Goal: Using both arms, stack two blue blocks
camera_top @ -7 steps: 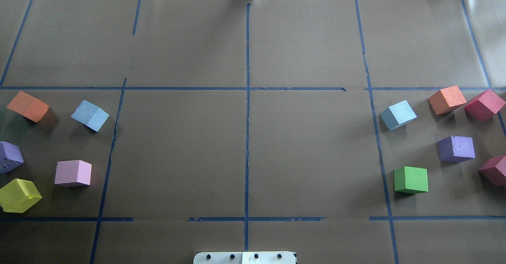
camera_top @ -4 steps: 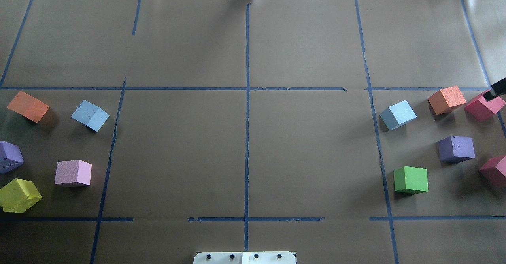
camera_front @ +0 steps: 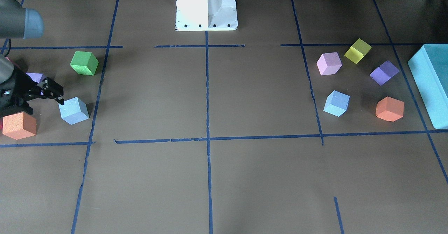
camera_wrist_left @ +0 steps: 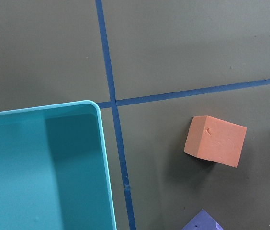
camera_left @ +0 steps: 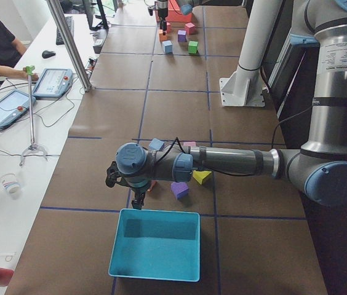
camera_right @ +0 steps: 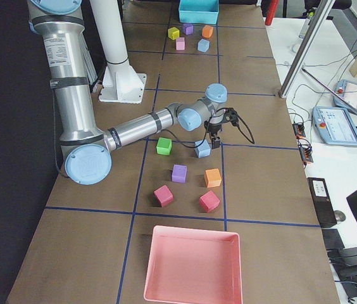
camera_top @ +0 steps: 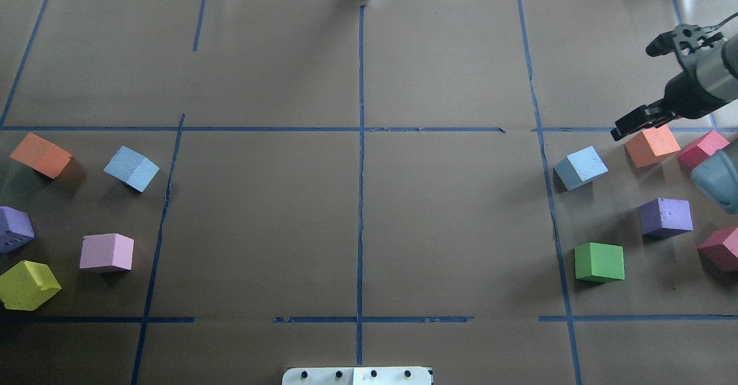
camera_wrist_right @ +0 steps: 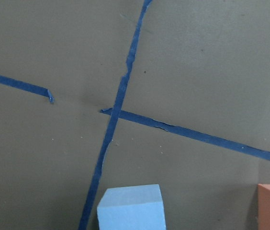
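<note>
One blue block (camera_top: 580,168) lies on the right side of the table, also in the front view (camera_front: 73,110) and at the bottom of the right wrist view (camera_wrist_right: 131,208). The other blue block (camera_top: 131,168) lies on the left side (camera_front: 336,103). My right gripper (camera_top: 640,85) is open and empty, raised above the table beyond and to the right of the right blue block (camera_right: 202,149). My left gripper (camera_left: 138,201) shows only in the left side view, by the teal box's rim. I cannot tell whether it is open or shut.
An orange (camera_top: 651,146), a purple (camera_top: 666,216), a green (camera_top: 599,262) and two red cubes surround the right blue block. Orange (camera_top: 40,154), pink (camera_top: 106,252), purple and yellow cubes lie near the left one. There is a teal box (camera_front: 430,83) and a pink tray (camera_right: 191,266).
My right arm has come in from the right edge of the overhead view and its gripper now hangs close to the right blue block. No block has moved.
</note>
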